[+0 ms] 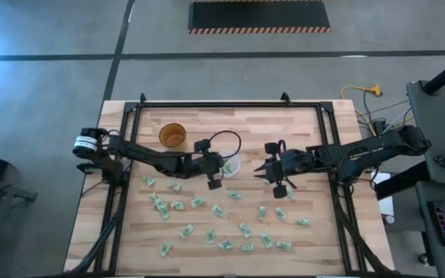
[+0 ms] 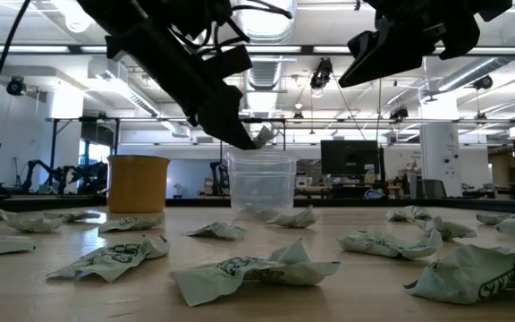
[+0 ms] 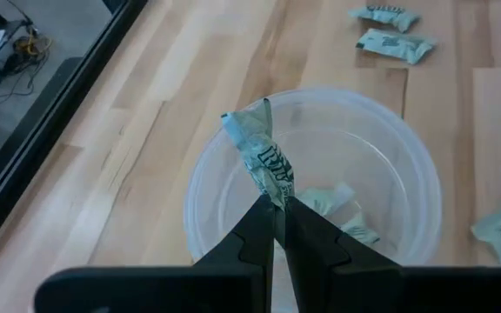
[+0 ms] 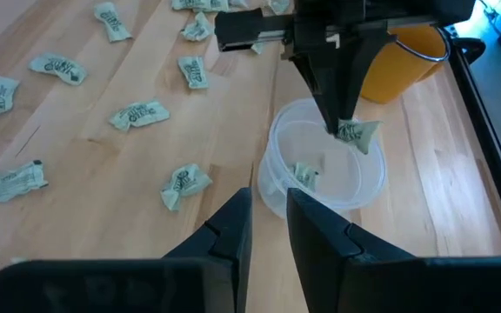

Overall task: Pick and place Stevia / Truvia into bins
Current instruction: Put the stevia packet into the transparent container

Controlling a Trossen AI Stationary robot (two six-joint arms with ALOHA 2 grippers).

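Several pale green and white sachets [image 1: 197, 202] lie scattered flat on the wooden table. A translucent whitish cup [image 3: 316, 187] stands upright near the table's middle [image 1: 232, 164], with sachets [image 4: 306, 175] on its bottom. My left gripper [image 3: 278, 207] hovers over the cup's mouth, shut on one crumpled sachet [image 3: 263, 156]. My right gripper [image 4: 268, 216] is nearly shut, raised above the table just right of the cup [image 4: 320, 165]. My left gripper pinches the crumpled sachet by one end [image 3: 276, 193] between its two fingertips [image 3: 255, 222], coming from above and slanting down. The sachet is lifted clear over the cup's opening, and its free end [image 4: 360, 134] sticks out beyond the fingertips.
An amber-brown cup [image 1: 173, 136] stands left of and beyond the whitish cup. A black metal frame [image 1: 230, 104] borders the table's far and side edges. More sachets [image 1: 273, 241] cover the near half; bare wood lies along the far strip.
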